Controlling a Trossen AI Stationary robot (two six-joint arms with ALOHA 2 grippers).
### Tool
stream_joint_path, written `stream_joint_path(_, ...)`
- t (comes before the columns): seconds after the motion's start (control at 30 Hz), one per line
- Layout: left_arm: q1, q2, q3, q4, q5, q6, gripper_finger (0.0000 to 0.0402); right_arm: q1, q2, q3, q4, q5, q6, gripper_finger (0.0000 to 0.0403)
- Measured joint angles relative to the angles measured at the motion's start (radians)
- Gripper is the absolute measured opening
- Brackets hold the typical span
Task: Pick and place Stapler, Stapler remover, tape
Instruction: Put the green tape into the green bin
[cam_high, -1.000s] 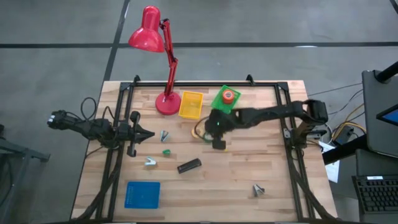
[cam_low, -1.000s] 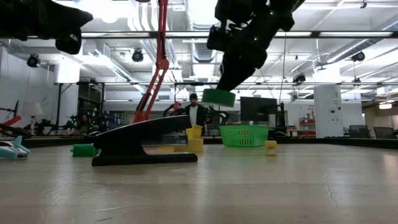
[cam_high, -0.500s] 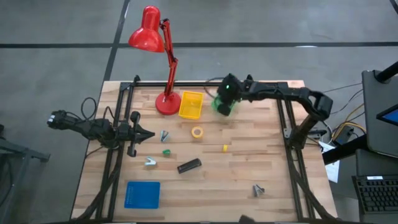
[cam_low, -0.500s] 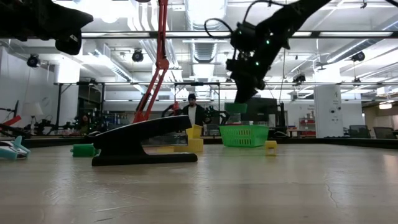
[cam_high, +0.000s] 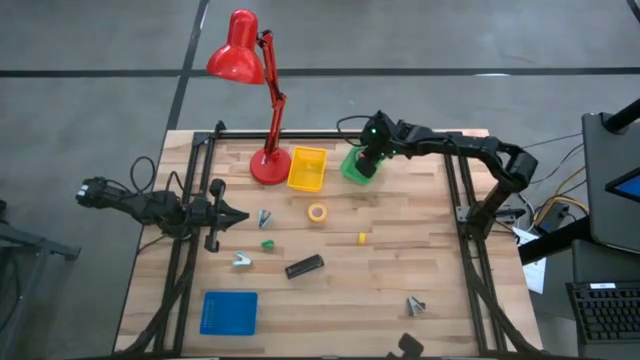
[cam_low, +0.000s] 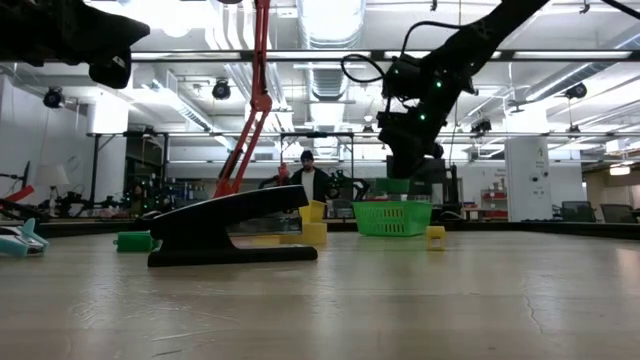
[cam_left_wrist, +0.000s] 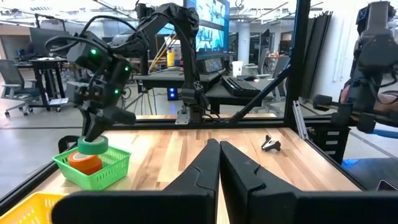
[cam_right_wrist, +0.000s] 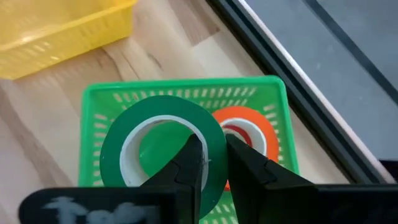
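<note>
Since a second ago the right arm has swung from the middle of the table to the far edge, and it carried the green tape roll (cam_right_wrist: 163, 140) with it. Now the right gripper (cam_right_wrist: 211, 155) hangs over the green basket (cam_high: 352, 168), its two fingers closed on the wall of the roll, one finger inside the ring and one outside. In the left wrist view the roll (cam_left_wrist: 92, 145) sits just above an orange tape roll (cam_left_wrist: 86, 161) that already lies in this basket. I cannot tell if the green roll touches the orange one.

The left arm has not moved. Its gripper (cam_high: 240, 216) waits at the left side of the table, the fingers shut together and holding nothing.

The stapler (cam_high: 304, 266) lies on the wood near the middle, a little toward the near edge, well apart from both grippers. A yellow tape roll (cam_high: 317, 212) lies flat between the stapler and the yellow basket (cam_high: 307, 168), which stands just beside the base of the red lamp (cam_high: 266, 165). A small green piece (cam_high: 267, 243) and a small yellow piece (cam_high: 362, 237) are on the table too. A metal staple remover (cam_high: 241, 260) lies near the left gripper, another one (cam_high: 264, 217) just in front of it, and a third (cam_high: 415, 304) near the right front corner. A blue basket (cam_high: 229, 312) stands at the left front corner.
</note>
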Motion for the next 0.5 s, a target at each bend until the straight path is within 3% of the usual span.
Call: stream_joint_path(0.5,0.000,0.000,0.000,0.000,0.000,0.000,0.0014,0.014,0.001,-0.108,0.112,-0.007,0.043,0.0054)
